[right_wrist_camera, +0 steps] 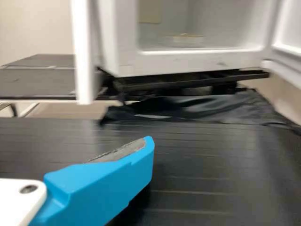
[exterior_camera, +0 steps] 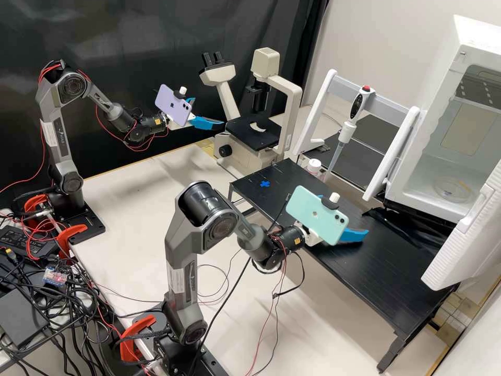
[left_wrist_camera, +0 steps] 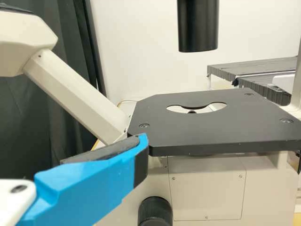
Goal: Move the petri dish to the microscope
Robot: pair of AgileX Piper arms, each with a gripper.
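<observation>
Right arm (exterior_camera: 181, 245) held its pincer (exterior_camera: 361, 233), spread wide, above a black table (exterior_camera: 391, 284); beyond it, the round petri dish (exterior_camera: 453, 190) lay flat inside a white cabinet (exterior_camera: 417, 194).

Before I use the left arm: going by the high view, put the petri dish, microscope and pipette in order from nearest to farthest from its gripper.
From the left gripper:
1. Microscope, just beyond the jaws.
2. Pipette, hanging on the stand right of the microscope.
3. Petri dish, inside the cabinet, far right.
</observation>
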